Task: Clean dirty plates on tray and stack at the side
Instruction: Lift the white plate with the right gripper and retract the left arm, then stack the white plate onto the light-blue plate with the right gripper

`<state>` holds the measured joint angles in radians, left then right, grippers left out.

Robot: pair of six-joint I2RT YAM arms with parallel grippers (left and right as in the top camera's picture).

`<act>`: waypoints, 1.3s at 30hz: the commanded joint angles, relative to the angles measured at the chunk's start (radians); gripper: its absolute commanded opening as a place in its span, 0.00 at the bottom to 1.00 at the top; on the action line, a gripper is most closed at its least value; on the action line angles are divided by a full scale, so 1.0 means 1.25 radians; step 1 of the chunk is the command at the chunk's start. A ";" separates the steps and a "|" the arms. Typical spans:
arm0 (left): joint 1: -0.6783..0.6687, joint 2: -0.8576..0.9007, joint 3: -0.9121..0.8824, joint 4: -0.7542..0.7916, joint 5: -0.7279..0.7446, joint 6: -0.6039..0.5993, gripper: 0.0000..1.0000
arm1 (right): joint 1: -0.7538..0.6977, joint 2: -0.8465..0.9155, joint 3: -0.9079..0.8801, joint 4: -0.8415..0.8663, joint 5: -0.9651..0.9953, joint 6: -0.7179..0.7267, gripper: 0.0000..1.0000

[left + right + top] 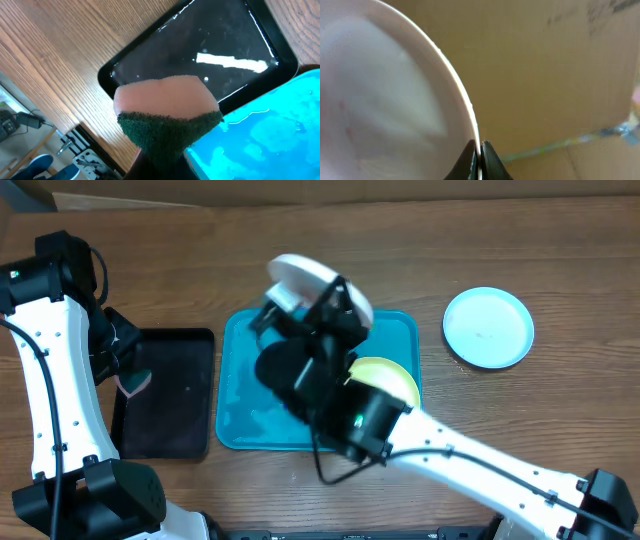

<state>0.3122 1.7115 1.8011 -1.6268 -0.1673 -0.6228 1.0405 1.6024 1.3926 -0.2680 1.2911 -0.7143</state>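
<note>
Overhead: right end effector (338, 286) grips tilted white plate (303, 277).

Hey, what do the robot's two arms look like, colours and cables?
The left arm and right arm match: white tubular links, black joint housings, thin black cables looped alongside. A small green light glows near the right wrist. The right gripper has black tapered fingers.

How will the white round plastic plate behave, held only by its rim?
Probably stiff: the white round plastic plate shows no bending, gripped only at the rim by the right pincer. Likely light, since that thin pinch carries it. It may slip: its surface looks smooth.
</note>
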 commanded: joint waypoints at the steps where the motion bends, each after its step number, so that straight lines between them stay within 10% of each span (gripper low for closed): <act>1: 0.001 0.004 -0.004 0.001 0.003 -0.005 0.04 | -0.091 -0.015 0.014 -0.118 -0.028 0.427 0.04; 10: 0.001 0.004 -0.006 0.001 0.002 -0.004 0.04 | -0.508 -0.015 0.014 -0.439 -0.650 0.943 0.04; 20: 0.001 0.004 -0.013 0.004 0.003 -0.005 0.04 | -0.970 -0.013 -0.059 -0.439 -0.951 0.979 0.04; 33: 0.001 0.004 -0.095 0.079 0.031 -0.001 0.04 | -1.043 0.023 -0.197 -0.304 -0.974 0.979 0.07; 39: 0.001 0.004 -0.101 0.094 0.031 -0.002 0.04 | -1.043 0.043 -0.220 -0.297 -0.987 0.979 0.57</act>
<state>0.3122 1.7130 1.6867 -1.5131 -0.1379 -0.6228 -0.2657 1.6436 1.1320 -0.6434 0.0761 0.5121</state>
